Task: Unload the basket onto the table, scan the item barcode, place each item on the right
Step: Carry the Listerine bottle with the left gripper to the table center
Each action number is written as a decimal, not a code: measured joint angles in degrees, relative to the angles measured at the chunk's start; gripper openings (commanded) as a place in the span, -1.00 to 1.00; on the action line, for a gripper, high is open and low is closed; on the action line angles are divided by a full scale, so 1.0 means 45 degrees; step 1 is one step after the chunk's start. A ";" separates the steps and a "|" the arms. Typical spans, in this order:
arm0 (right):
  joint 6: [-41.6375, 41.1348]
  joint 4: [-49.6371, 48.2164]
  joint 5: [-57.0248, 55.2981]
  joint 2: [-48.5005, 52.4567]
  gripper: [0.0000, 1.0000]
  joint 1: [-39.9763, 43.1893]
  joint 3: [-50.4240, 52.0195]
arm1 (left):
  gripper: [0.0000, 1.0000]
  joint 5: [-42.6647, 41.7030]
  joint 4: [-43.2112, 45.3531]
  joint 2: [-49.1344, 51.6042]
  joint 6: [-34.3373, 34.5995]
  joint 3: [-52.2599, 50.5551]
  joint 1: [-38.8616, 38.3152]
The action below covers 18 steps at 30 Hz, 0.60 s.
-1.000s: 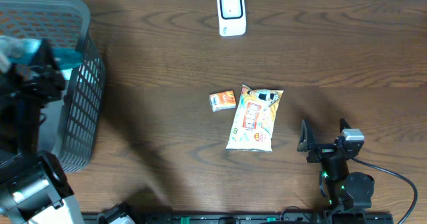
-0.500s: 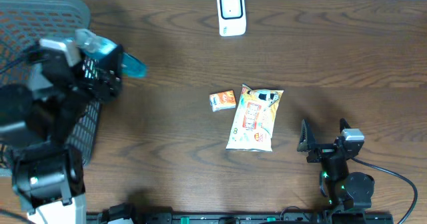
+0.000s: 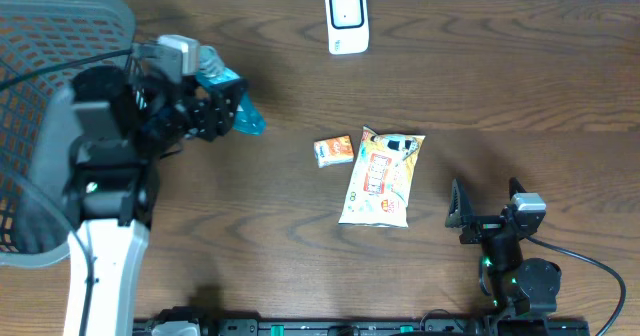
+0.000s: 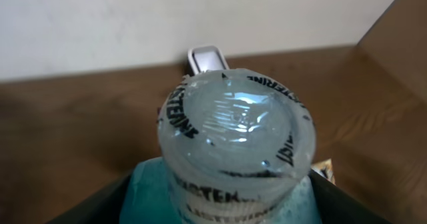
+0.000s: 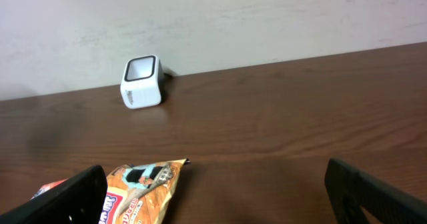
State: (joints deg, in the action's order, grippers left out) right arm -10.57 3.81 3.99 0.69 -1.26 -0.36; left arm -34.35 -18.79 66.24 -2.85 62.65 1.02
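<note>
Teal mouthwash bottle pinched in left end effector, right end effector spread wide

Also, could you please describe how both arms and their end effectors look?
The left arm is black with a white lower link and a silver camera block by the left end effector. The right arm is black with green lights, a black cable, a grey camera block and the two-finger right end effector.
</note>
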 measured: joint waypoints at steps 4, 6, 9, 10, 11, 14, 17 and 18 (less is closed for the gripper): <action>0.0000 0.0005 0.0000 0.0000 0.99 0.0000 0.0000 | 0.04 0.1073 -0.0170 0.0913 -0.0015 0.0000 -0.0835; 0.0000 0.0000 0.0000 0.0000 0.99 0.0000 0.0000 | 0.04 0.1807 -0.0277 0.1375 -0.0034 0.0000 -0.1321; 0.0000 0.0005 0.0000 0.0000 0.99 0.0000 0.0000 | 0.05 0.2851 -0.0364 0.2006 -0.0039 0.0000 -0.2021; 0.0000 0.0005 0.0000 0.0000 0.99 0.0000 0.0000 | 0.05 0.3177 -0.0364 0.2210 -0.0039 0.0000 -0.2254; 0.0000 0.0005 0.0000 0.0000 0.99 0.0000 0.0000 | 0.05 0.3497 -0.0359 0.2390 -0.0039 0.0000 -0.2472; 0.0000 0.0000 0.0000 0.0000 0.99 0.0000 0.0000 | 0.04 0.4444 -0.0355 0.2968 -0.0034 0.0000 -0.3181; 0.0005 0.0005 0.0000 0.0000 0.98 0.0000 0.0000 | -0.02 0.5309 -0.0350 0.3585 0.0005 0.0000 -0.3915; 0.0000 0.0000 0.0000 0.0000 0.99 0.0000 0.0000 | -0.02 0.5542 -0.0335 0.3789 0.0010 0.0000 -0.4129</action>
State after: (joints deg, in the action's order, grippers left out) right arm -10.57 3.81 3.99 0.69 -1.26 -0.36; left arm -9.41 -20.29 83.29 -2.81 62.65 -17.56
